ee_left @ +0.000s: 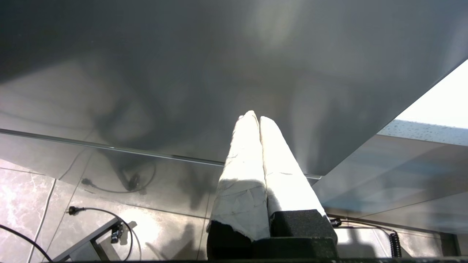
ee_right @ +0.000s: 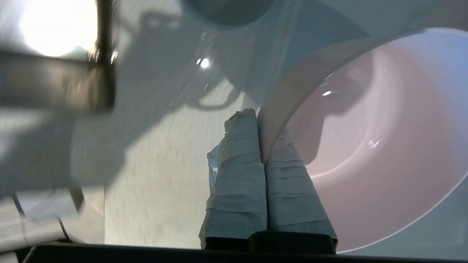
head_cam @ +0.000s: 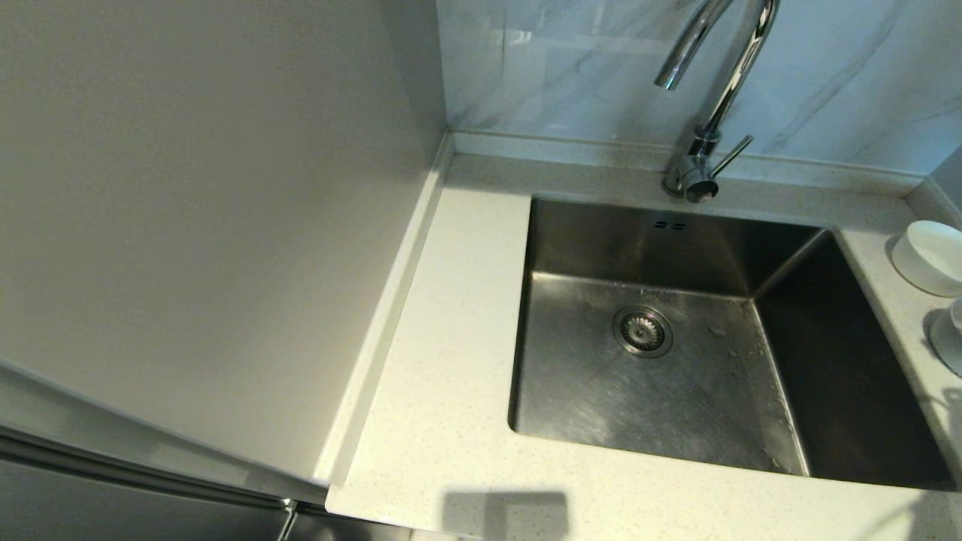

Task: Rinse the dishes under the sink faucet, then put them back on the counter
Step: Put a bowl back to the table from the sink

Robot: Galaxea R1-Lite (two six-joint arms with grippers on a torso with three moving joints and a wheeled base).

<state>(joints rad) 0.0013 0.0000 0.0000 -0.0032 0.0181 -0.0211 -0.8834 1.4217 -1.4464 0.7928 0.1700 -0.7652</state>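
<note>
Pink bowl (ee_right: 373, 146) clamped by right gripper (ee_right: 261, 120): taped fingers (ee_right: 237, 171) pinched tight on the rim wall, one inside, one outside, no gap showing. Bowl tilted, hollow facing the wrist camera, held over speckled counter (ee_right: 161, 175). Not visible in head view, nor is the right arm.

White bowl (head_cam: 932, 255) upright on counter (head_cam: 451, 361) right of sink (head_cam: 646, 248), near the back corner. Second dish (head_cam: 948, 338) just in front of it, cut by frame edge, colour unclear. Apart from each other, as far as visible.

Sink: basin bare apart from drain strainer (head_cam: 642, 330) centre-floor and overflow slots (head_cam: 669, 225) high on the back wall. Some streaks and flecks on the floor right of the drain.

Faucet (head_cam: 710, 98) behind the basin's back rim, spout curving toward the robot's left, lever sticking out to the right. No water visible.

Left gripper (ee_left: 259, 118) down beside a grey cabinet panel (ee_left: 182, 73), above tiled floor with cables (ee_left: 109, 215). Fingers pressed together, holding nothing.
</note>
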